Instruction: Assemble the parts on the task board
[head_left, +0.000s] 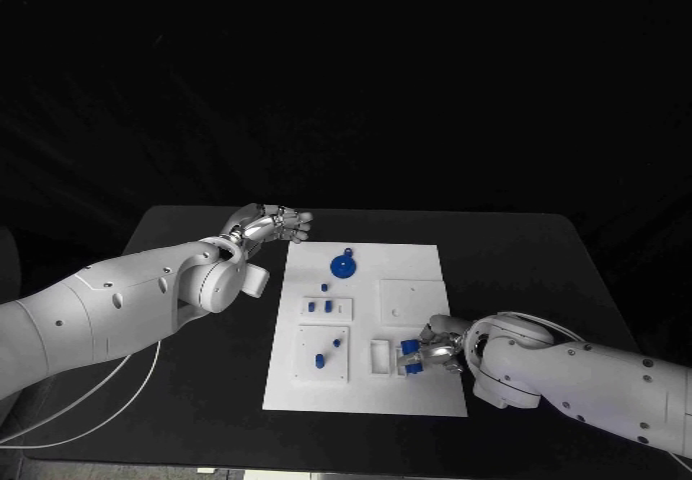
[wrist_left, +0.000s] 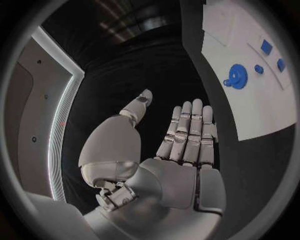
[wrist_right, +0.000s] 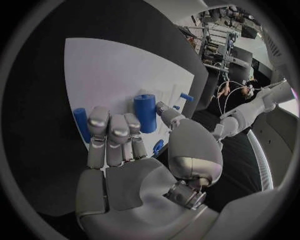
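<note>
Both white arms reach in over the black bench (head_left: 519, 230), and the right arm sits nearest, low at the near edge of the board. Largest after the arms is the white task board (head_left: 411, 255), lying between the two hands with its long side running away from the robot.

On the left, the left hand (head_left: 268, 224) hangs just off the far left corner of the board, over bare bench. Its wrist view shows the palm flat and the fingers straight and together, grasping nothing, so it is released.

Over the board's near right part is the right hand (head_left: 433, 350). In its wrist view the fingers (wrist_right: 110, 131) curl down over the board, with a blue cylinder (wrist_right: 145, 113) lying just beyond the fingertips, between them and the thumb, its long axis level. Whether the fingers actually pinch it I cannot tell; they look close to it, perhaps touching.

Smaller pieces lie further out: a blue gear (head_left: 345, 265) well ahead of the right hand and nearer the left one, and a thin blue peg (wrist_right: 81, 123) beside the right fingers.

Judging by this, the right hand is much the nearer to the cylinder, which lies straight in front of its fingertips.
</note>
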